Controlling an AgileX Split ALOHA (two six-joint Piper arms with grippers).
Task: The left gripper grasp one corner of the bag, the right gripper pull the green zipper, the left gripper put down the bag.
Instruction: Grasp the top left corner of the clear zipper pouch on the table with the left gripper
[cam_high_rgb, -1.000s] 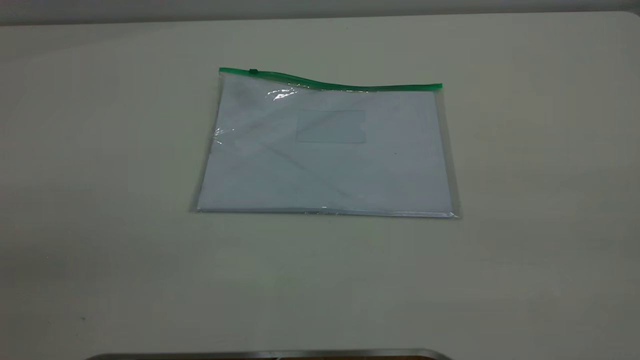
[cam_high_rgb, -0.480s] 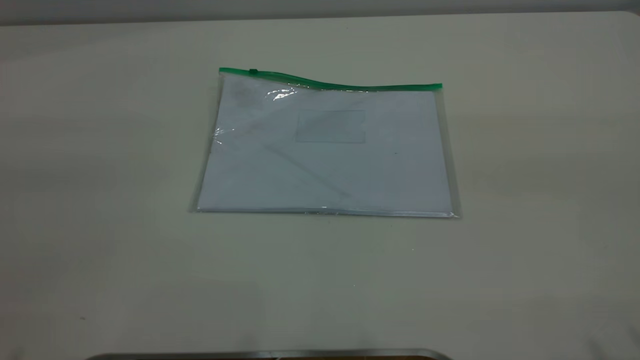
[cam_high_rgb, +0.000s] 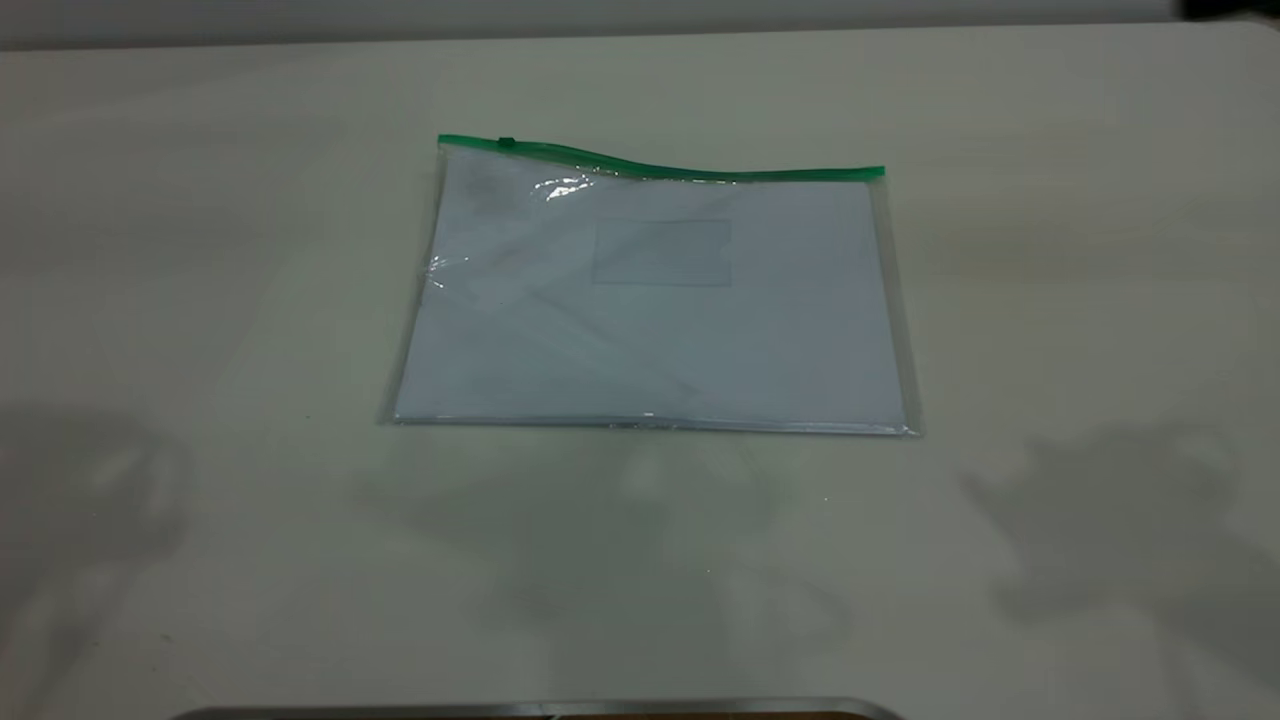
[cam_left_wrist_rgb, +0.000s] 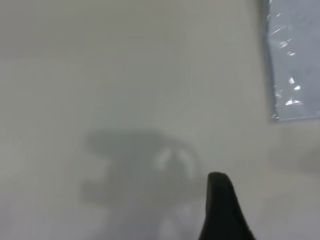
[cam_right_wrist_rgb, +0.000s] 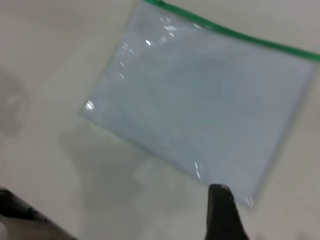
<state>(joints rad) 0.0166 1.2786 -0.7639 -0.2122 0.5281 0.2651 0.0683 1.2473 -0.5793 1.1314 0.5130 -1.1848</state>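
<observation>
The bag (cam_high_rgb: 650, 300) lies flat at the middle of the table, white paper showing through, with a small card pocket (cam_high_rgb: 660, 252). The green zipper (cam_high_rgb: 690, 172) runs along its far edge, and the slider (cam_high_rgb: 506, 143) sits near the far left corner of the bag (cam_high_rgb: 444, 143). Neither gripper shows in the exterior view, only their shadows at front left and front right. In the left wrist view a black tip of my left gripper (cam_left_wrist_rgb: 222, 207) hangs above bare table, off a clear bag corner (cam_left_wrist_rgb: 292, 65). In the right wrist view my right gripper (cam_right_wrist_rgb: 222, 212) hangs above the bag's (cam_right_wrist_rgb: 200, 100) near edge, with the green zipper (cam_right_wrist_rgb: 235, 34) on the far side.
The pale table (cam_high_rgb: 200, 300) spreads wide on all sides of the bag. A metal-rimmed edge (cam_high_rgb: 540, 708) runs along the bottom front. A dark shape (cam_high_rgb: 1230, 8) shows at the far right corner.
Arm shadows have appeared on the table at front left, front middle and front right. The bag has not moved.
</observation>
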